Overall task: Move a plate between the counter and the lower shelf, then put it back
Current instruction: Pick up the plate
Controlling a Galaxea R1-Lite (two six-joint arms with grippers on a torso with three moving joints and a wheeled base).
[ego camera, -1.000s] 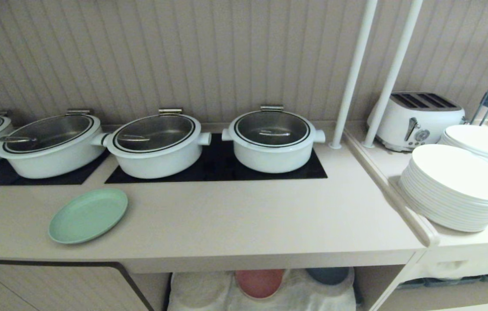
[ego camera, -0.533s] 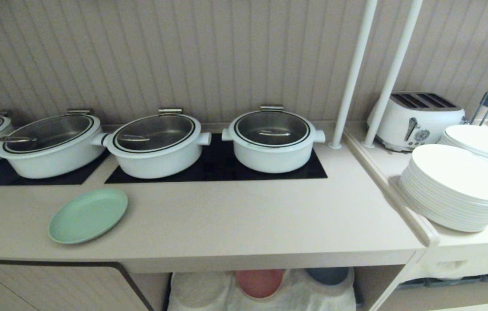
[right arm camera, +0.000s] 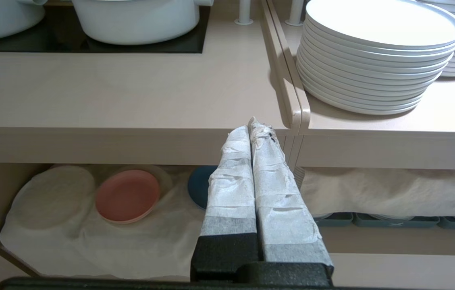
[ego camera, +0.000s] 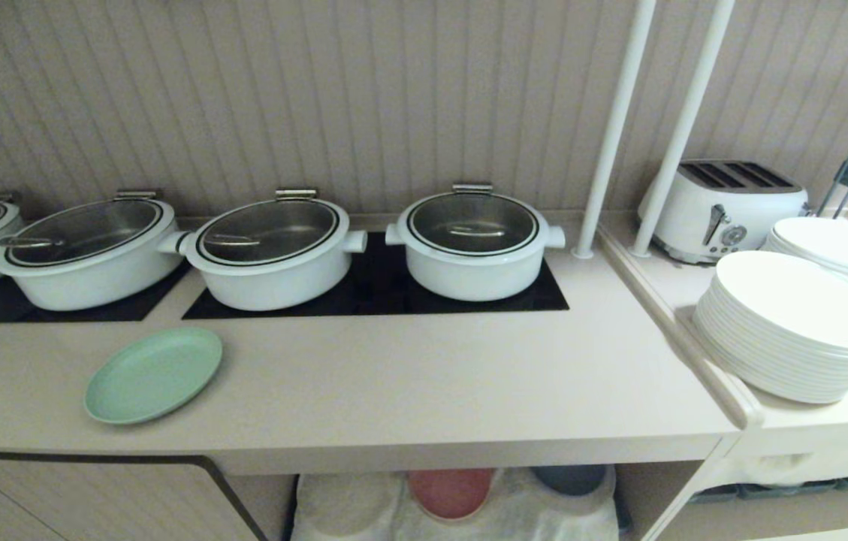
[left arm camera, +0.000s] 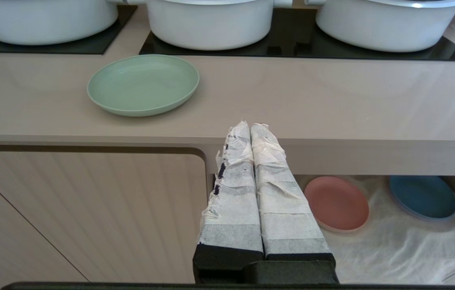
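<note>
Nothing has moved since the earlier head view: the mint-green plate (ego camera: 153, 374) lies flat on the counter (ego camera: 408, 383), before the pots (ego camera: 270, 252). Left wrist view shows the left gripper (left arm camera: 250, 128) pressed closed and empty, short of the counter edge; right wrist view shows the right gripper (right arm camera: 251, 125) likewise closed, above the lower shelf (right arm camera: 102, 249).

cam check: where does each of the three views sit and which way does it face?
Head: high, looking forward and down on the long beige counter, white lidded pots and small round mint-green plate; no arm shows.
Left wrist: low before the counter edge, behind the left gripper, jaws shut; faces the plate.
Right wrist: same height, behind the right gripper, jaws shut; faces stacked white plates.
Shared: both wrists see the pink plate on the cloth-draped lower shelf.
</note>
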